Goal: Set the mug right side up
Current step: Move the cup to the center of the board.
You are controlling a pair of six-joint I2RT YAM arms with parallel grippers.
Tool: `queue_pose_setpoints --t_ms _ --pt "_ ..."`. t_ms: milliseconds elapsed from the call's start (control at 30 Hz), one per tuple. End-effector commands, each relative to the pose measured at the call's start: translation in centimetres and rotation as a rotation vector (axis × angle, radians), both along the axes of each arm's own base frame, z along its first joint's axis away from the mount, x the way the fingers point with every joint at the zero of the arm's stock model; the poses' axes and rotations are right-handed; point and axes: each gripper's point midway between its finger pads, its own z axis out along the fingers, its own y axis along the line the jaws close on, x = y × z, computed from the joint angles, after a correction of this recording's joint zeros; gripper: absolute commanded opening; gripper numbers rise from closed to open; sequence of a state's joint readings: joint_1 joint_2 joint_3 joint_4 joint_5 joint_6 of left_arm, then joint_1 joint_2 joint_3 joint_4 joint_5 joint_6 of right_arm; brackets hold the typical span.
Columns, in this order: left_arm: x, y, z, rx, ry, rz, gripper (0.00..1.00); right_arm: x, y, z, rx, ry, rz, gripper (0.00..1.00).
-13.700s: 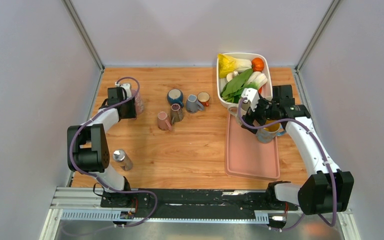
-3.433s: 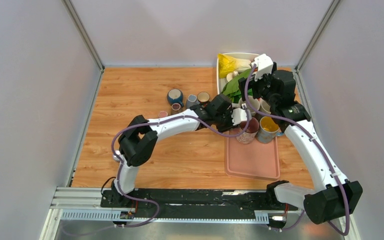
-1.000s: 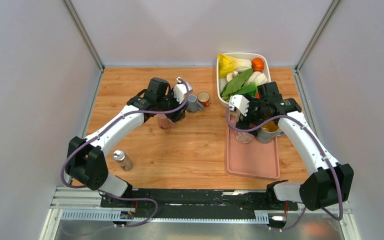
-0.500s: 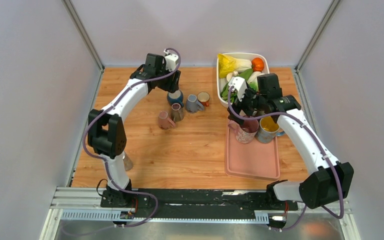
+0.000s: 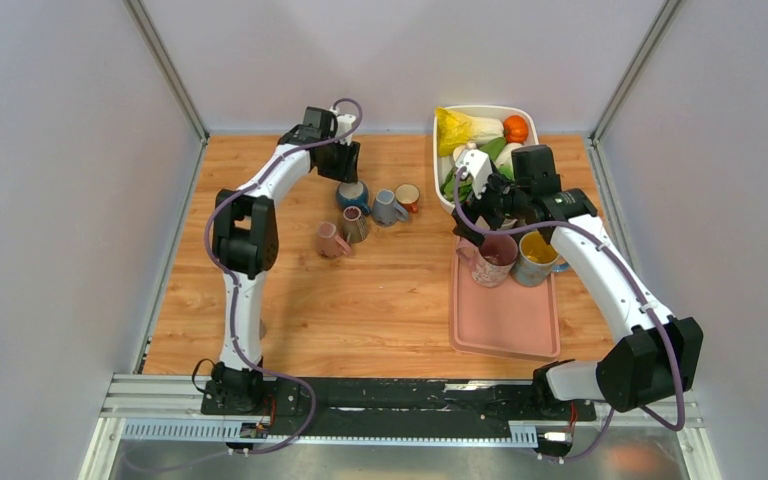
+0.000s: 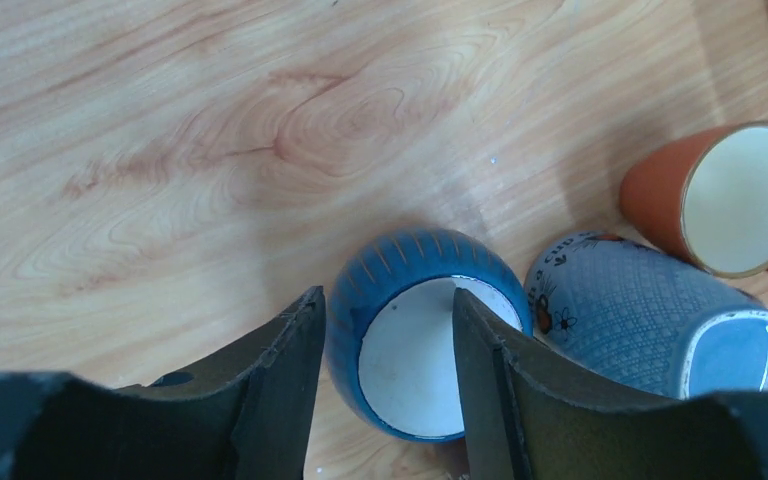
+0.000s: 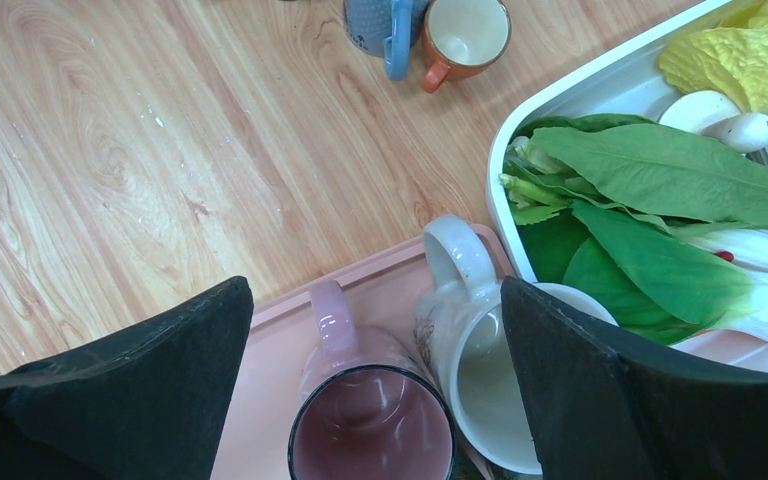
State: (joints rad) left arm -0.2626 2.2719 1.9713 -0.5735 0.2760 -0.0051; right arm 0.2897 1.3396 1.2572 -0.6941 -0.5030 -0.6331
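Observation:
A round blue ribbed mug (image 5: 351, 192) stands on the wooden table with a flat white disc facing up; it looks like its base. My left gripper (image 5: 345, 163) hovers just behind and above it. In the left wrist view the open left gripper (image 6: 385, 305) has one finger at the left edge of the blue mug (image 6: 420, 350) and the other over the white disc, without touching it. My right gripper (image 5: 480, 200) is open and empty above a pink mug (image 7: 370, 420) and a white mug (image 7: 480, 370), both upright on the pink tray (image 7: 280, 330).
A grey-blue mug (image 6: 650, 320) stands beside the blue mug, with an orange mug (image 6: 730, 195) beyond it. A pink mug (image 5: 328, 241) and a striped mug (image 5: 353, 225) stand nearer. A yellow-lined mug (image 5: 537, 257) stands on the tray. A white vegetable bowl (image 5: 438, 150) is at the back right.
Over the last second my left gripper moved from the pink and striped mugs to the back, over the blue mug. My right gripper rose off the pink mug, which stands upright on the tray.

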Motion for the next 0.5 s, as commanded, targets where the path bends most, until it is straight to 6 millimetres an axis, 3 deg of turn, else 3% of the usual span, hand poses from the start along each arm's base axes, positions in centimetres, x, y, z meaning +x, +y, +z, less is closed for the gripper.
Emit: queue_pose_setpoints --t_ms 0,233,467 --pt "-1.7 1.3 -0.6 0.009 0.061 0.027 0.57 0.0 0.1 1.0 0.01 -0.05 0.001 1.0" --pt "-5.2 5.8 -3.1 0.052 0.149 0.113 0.56 0.1 0.1 0.4 0.002 -0.042 0.004 1.0" --pt "-6.3 10.7 -2.2 0.095 0.134 0.195 0.55 0.6 0.3 0.3 0.002 -0.038 0.007 1.0"
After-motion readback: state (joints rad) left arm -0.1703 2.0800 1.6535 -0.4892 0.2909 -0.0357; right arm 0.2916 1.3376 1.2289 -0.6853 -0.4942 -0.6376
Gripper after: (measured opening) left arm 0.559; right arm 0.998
